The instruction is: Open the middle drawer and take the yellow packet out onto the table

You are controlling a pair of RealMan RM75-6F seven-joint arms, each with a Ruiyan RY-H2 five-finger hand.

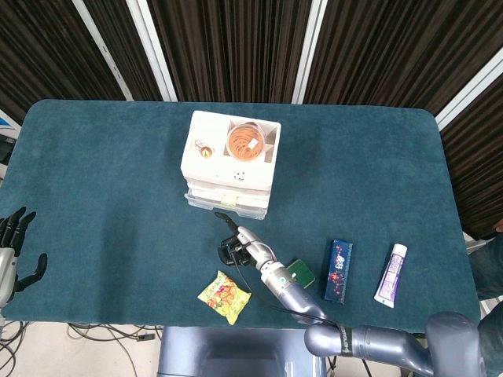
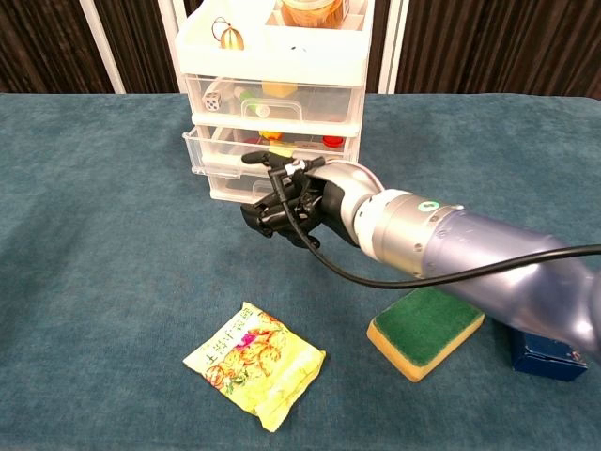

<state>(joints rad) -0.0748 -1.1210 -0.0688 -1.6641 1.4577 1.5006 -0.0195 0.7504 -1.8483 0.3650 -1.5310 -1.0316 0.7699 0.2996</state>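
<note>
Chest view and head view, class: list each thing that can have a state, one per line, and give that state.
Top drawer: closed.
Middle drawer: pulled partly out.
Bottom drawer: closed, as far as it shows.
Yellow packet: lying flat on the table, untouched.
Right hand: fingers curled in front of the drawers, nothing visibly held.
Left hand: empty, fingers apart, at the table's edge.

We can't tell whether the right hand touches the middle drawer; its curled fingers hide the drawer front. Left hand is cut off by the head view's left edge. Drawer unit top is cropped in chest view. Drawer contents too small and blurred to identify. Blue box is mostly behind the right arm.
</note>
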